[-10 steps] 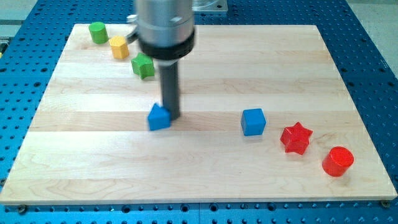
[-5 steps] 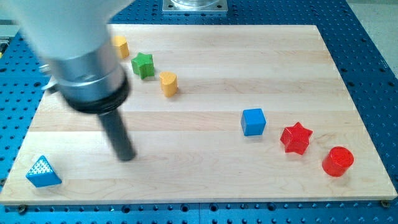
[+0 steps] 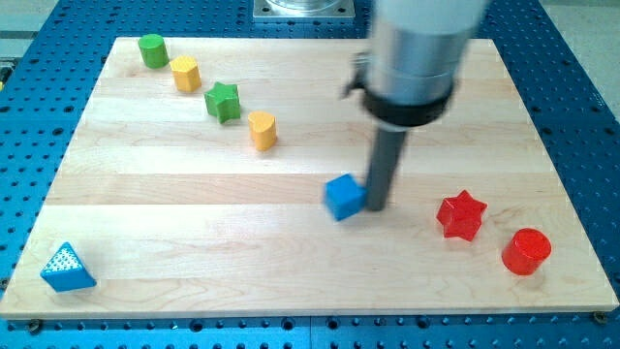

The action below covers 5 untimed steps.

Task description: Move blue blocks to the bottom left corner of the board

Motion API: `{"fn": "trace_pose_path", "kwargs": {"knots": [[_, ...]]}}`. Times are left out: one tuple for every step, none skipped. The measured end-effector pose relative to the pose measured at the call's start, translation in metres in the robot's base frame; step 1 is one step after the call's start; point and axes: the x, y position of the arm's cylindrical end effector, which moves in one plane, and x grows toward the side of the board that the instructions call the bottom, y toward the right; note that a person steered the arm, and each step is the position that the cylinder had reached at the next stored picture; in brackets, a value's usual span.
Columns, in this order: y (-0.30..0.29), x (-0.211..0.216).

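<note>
Blue triangular block [image 3: 68,269] already sits in the wooden board's [image 3: 145,194] bottom-left corner — half done. Blue cube [image 3: 344,197] remains mid-board, my tip [image 3: 375,206] touching its right side. No pincer — bare rod.

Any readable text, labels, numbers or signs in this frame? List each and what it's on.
None readable.
The blue triangular block carries a white dot pattern, not characters.
The blue cube, with my tip touching its right side, shows no markings.
The wooden board and the other coloured blocks are plain.
</note>
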Motion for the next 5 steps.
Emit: {"fn": "trace_pose_path", "kwargs": {"knots": [[-0.074, 0.022], [-0.142, 0.031], [-0.173, 0.030], [-0.173, 0.005], [-0.200, -0.019]]}}
